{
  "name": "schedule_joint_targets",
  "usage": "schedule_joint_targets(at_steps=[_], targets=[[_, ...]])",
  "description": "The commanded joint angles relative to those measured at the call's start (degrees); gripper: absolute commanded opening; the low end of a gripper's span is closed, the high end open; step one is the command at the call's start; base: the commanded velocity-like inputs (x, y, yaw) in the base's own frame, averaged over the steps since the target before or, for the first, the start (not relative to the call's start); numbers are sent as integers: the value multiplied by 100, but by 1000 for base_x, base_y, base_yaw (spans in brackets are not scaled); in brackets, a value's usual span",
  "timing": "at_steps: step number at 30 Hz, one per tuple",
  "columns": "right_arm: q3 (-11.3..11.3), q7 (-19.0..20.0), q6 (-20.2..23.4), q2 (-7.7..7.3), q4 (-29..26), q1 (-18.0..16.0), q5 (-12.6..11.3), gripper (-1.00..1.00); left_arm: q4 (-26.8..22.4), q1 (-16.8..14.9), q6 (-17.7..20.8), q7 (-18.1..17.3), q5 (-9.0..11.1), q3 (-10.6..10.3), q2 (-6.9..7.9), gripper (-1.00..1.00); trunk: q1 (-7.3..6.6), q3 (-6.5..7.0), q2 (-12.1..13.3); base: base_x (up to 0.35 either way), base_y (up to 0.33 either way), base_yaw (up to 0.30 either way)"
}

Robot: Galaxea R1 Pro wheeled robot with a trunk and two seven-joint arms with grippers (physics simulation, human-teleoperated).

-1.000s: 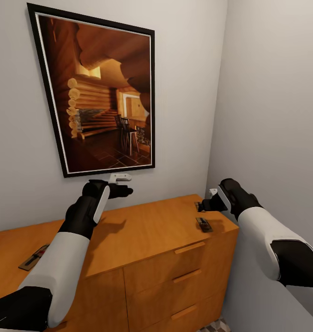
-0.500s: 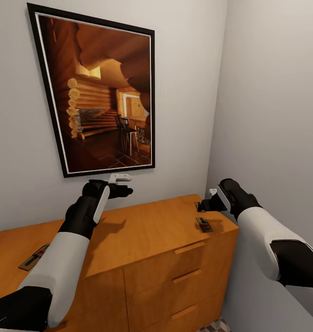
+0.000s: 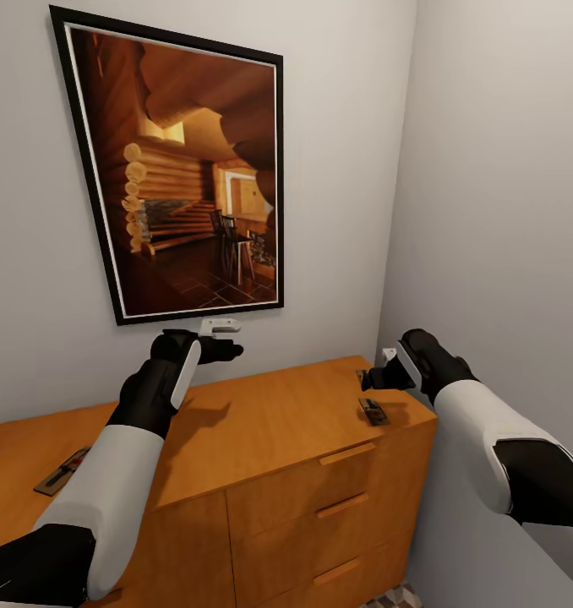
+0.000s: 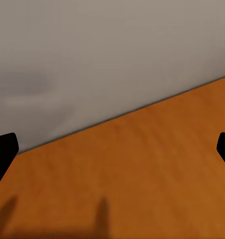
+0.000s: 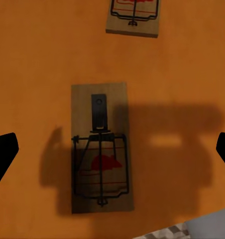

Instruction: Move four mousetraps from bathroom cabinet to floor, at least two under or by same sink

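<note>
We see both grippers wide open, holding nothing: right gripper (image 3: 373,377) above two mousetraps (image 5: 101,148) (image 5: 134,16) on the cabinet (image 3: 270,431), left gripper (image 3: 226,338) over bare top

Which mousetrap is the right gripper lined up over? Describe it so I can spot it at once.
Find the orange-brown cabinet below the framed picture and follow its top to the right-hand end, by the corner wall. The mousetrap lies flat there, under the open right gripper. Unlike the second trap beyond it, it sits centred between the fingertips.
</note>
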Motion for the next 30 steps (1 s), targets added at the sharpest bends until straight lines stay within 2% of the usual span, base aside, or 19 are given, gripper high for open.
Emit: schedule_joint_targets(at_steps=[1,30], targets=[[27,47,21,-4,-5,-3,35,100,-4,-4,24,3,20,1,0,100,0,-7,-4,0,0,0],[25,38,21,22,29,-3,33,100,38,-4,22,3,22,4,0,100,0,-7,-4,0,0,0]])
